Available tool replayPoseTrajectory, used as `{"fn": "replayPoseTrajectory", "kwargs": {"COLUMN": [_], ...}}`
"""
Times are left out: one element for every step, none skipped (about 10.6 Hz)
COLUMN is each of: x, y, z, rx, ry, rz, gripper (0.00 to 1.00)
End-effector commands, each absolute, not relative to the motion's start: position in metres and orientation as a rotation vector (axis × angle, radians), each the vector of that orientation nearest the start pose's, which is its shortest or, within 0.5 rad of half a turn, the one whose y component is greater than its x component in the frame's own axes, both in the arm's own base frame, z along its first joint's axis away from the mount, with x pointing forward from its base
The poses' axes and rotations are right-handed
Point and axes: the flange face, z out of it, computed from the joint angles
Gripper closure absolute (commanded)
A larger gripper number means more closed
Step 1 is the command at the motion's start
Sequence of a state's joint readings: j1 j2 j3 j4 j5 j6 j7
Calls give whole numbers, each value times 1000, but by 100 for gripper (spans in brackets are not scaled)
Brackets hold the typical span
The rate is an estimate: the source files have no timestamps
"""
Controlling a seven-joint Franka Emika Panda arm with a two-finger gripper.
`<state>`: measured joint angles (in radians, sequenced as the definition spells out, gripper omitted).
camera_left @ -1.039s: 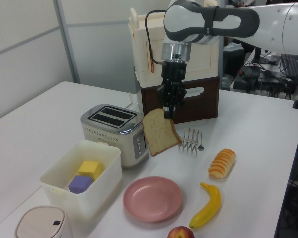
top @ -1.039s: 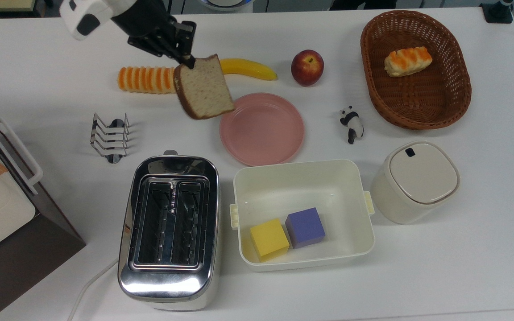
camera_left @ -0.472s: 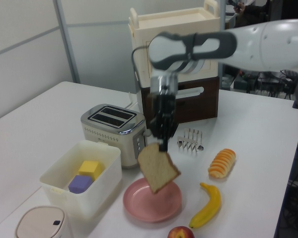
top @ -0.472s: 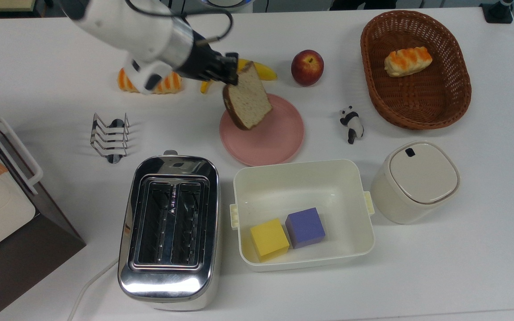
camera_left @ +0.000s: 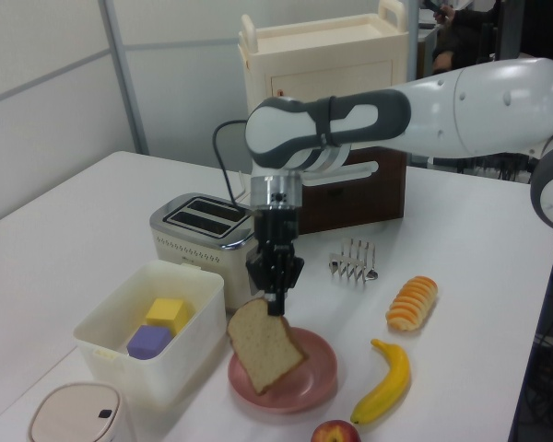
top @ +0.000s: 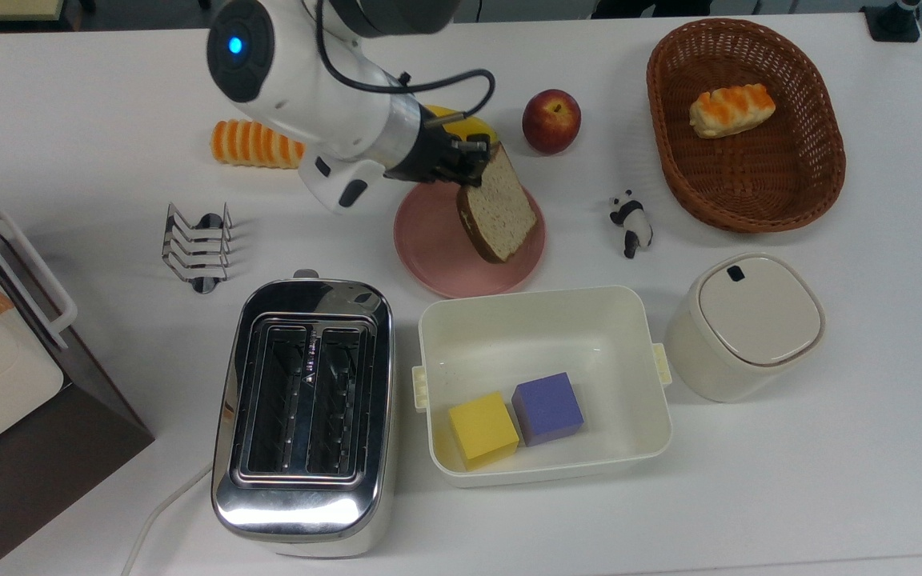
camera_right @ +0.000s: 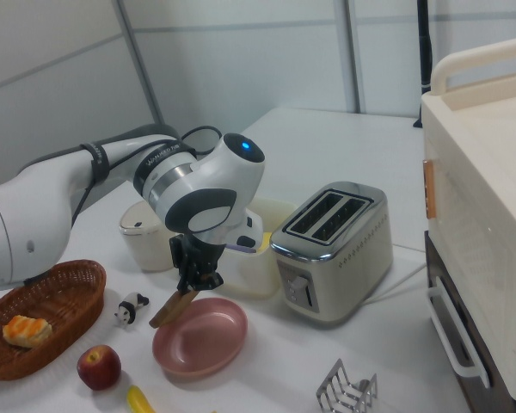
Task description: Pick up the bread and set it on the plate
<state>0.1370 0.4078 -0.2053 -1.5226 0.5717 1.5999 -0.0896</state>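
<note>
White tabletop (top: 829, 480) carried a toaster (top: 305, 412), a tub (top: 545, 384) and a basket (top: 745, 124). Over it, the gripper (top: 479, 164) had its fingers closed on the top edge of the bread (top: 499, 210). That slice hung tilted above the pink plate (top: 429, 248), toward the top view's right side of it.
</note>
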Motion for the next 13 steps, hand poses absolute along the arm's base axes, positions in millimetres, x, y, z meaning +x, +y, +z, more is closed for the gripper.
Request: {"fn": "replayPoseTrajectory", "kwargs": {"x": [653, 652, 652, 650, 648, 643, 638, 635, 633, 633, 634, 631, 619], "y": [40, 45, 43, 41, 37, 33, 30, 29, 33, 32, 19, 14, 10], "z": [413, 414, 414, 414, 421, 435, 450, 471, 484, 498, 514, 527, 542], "rx": [-2629, -2642, -2674, -2696, -2711, -2733, -2758, -2789, -2856, -2966, -3045, -3065, -3059], "ry": [175, 172, 168, 160, 163, 179, 177, 157, 119, 78, 69, 58, 53], "rz": [341, 348, 354, 364, 362, 368, 365, 323, 288, 230, 130, 75, 50], "gripper": [0, 0, 0, 0, 0, 0, 0, 0, 0, 0, 0, 0, 0]}}
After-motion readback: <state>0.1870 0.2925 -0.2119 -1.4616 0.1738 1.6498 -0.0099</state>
